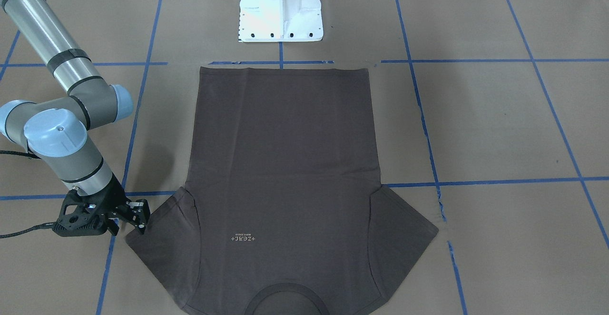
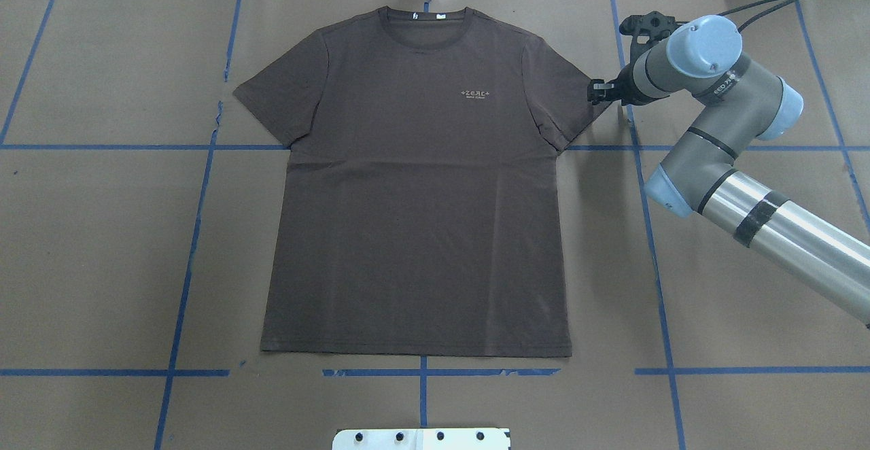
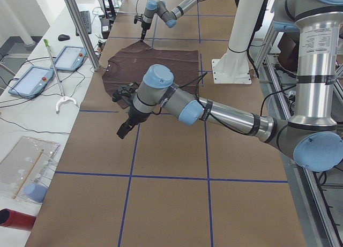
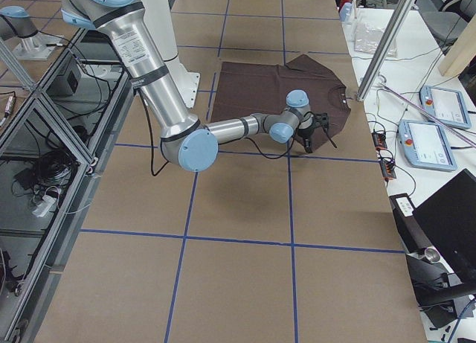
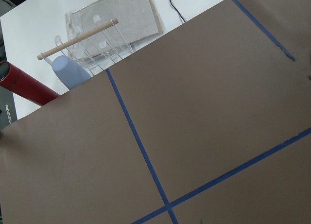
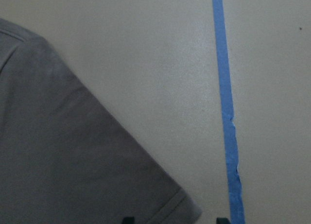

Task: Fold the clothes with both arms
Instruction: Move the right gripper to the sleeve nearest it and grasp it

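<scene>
Counting first: you have one T-shirt (image 2: 414,198), two arms, one white pedestal base (image 1: 280,10).

- T-shirt: dark brown-grey, spread flat and face up on the paper-covered table (image 2: 102,232). Hem lies toward the pedestal base, collar (image 2: 425,25) toward the far edge. Two short sleeves, both laid out. Two lines of pale chest lettering (image 2: 475,92). Two small white tags (image 2: 440,16) show inside the collar.
- Right arm (image 2: 714,96): reaches in from the robot's right. You can see the right gripper (image 2: 598,90) at the outer tip of the nearer sleeve (image 2: 567,96). In the right wrist view two black fingertips (image 6: 127,219) stand well apart at the bottom edge, with the sleeve corner between them; the jaws are spread and pinch nothing. One strip of blue tape (image 6: 224,112) runs just beside that corner.
- Left arm (image 3: 225,115): stretched high over bare paper, off the other sleeve (image 2: 279,96). The left gripper (image 3: 124,129) shows only in the exterior left view, so you cannot tell whether it is spread or pressed together. Its wrist camera gives you paper and two crossing tape lines, and beyond the table's edge one red cylinder (image 5: 24,85), one pale blue cup (image 5: 70,71) and one wooden rod (image 5: 77,38)
</scene>
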